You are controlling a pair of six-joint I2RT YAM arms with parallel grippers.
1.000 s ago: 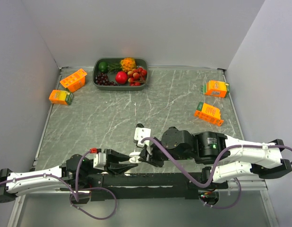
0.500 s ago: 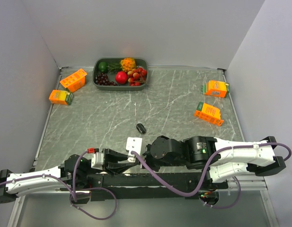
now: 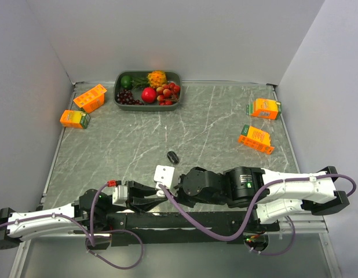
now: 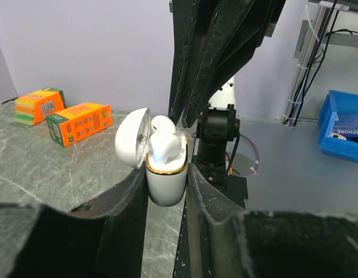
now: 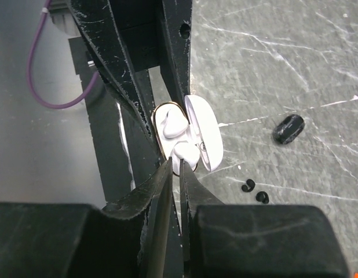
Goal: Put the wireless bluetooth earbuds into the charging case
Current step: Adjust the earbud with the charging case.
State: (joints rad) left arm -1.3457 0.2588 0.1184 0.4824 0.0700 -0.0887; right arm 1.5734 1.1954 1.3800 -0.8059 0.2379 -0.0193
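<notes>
My left gripper [image 4: 166, 175] is shut on the white charging case [image 4: 166, 185], which has a gold rim and stands upright with its lid [image 4: 131, 138] open. Two white earbuds [image 5: 174, 123] sit in the case's wells. My right gripper [image 5: 180, 165] comes down from above. Its jaws are closed to a thin slit with nothing between them, and its tips rest against the near earbud [image 5: 186, 153]. In the top view the case [image 3: 165, 173] shows at the near table edge, between the left gripper [image 3: 160, 194] and the right gripper [image 3: 176, 186].
A black oval piece [image 5: 289, 128] lies on the marble table [image 3: 214, 124] just beyond the case, with two tiny black bits [image 5: 254, 191] beside it. Orange cartons [image 3: 89, 97] lie at the far left and others [image 3: 255, 138] at the right. A fruit tray [image 3: 176, 75] stands at the back.
My right arm has shifted slightly left and down over the case, uncovering the black piece on the table. Its jaws have narrowed. The left gripper still holds the case.
</notes>
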